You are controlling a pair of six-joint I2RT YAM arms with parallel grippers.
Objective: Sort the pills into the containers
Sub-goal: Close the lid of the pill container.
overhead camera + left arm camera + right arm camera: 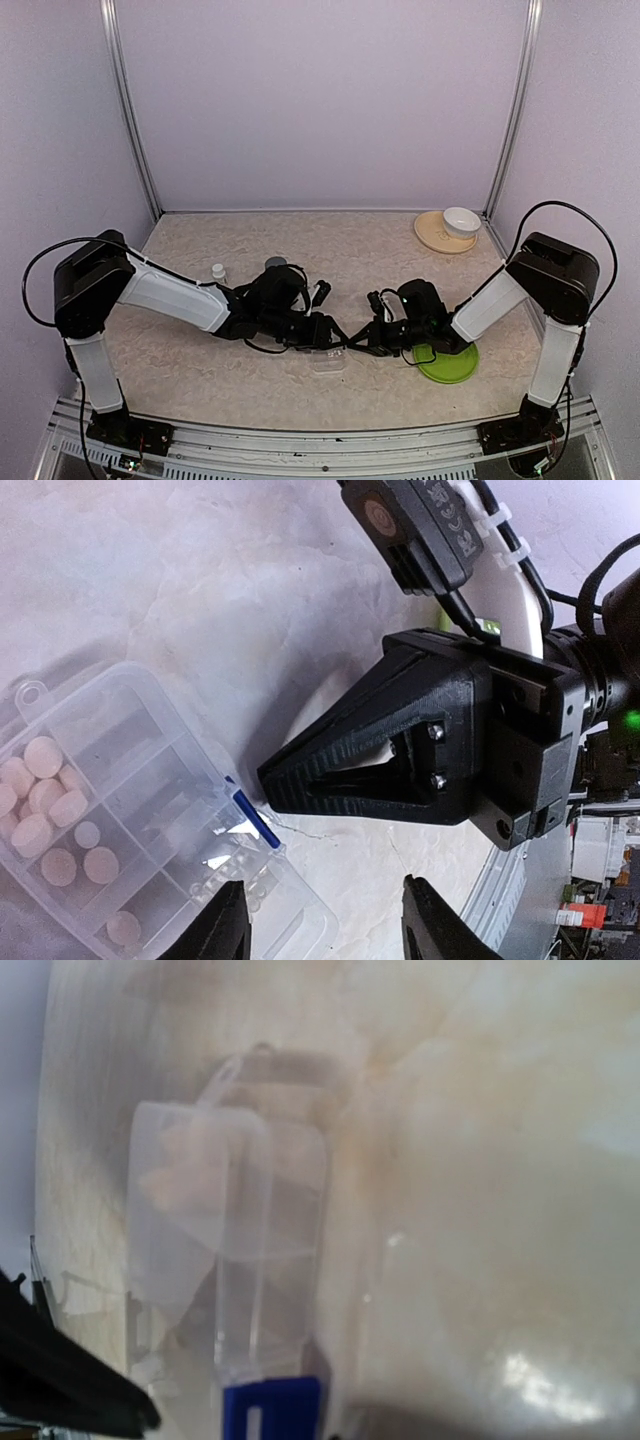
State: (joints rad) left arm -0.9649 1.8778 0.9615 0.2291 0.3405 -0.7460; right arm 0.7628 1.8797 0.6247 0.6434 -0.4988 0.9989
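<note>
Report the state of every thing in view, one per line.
pill organiser, flat on table, pale pills in some compartments
left gripper, open, by the organiser's corner
right gripper, shut, tip near the blue latch
white bowl, upright on tan plate
green plate, lying flat

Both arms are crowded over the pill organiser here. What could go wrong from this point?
1. The shut right tool has its tip right by the blue latch of the pill organiser. A push there could slide or tip the light box and jumble or spill the pills.
2. The left tool hangs open close to the same corner, so the two tools could collide.
</note>
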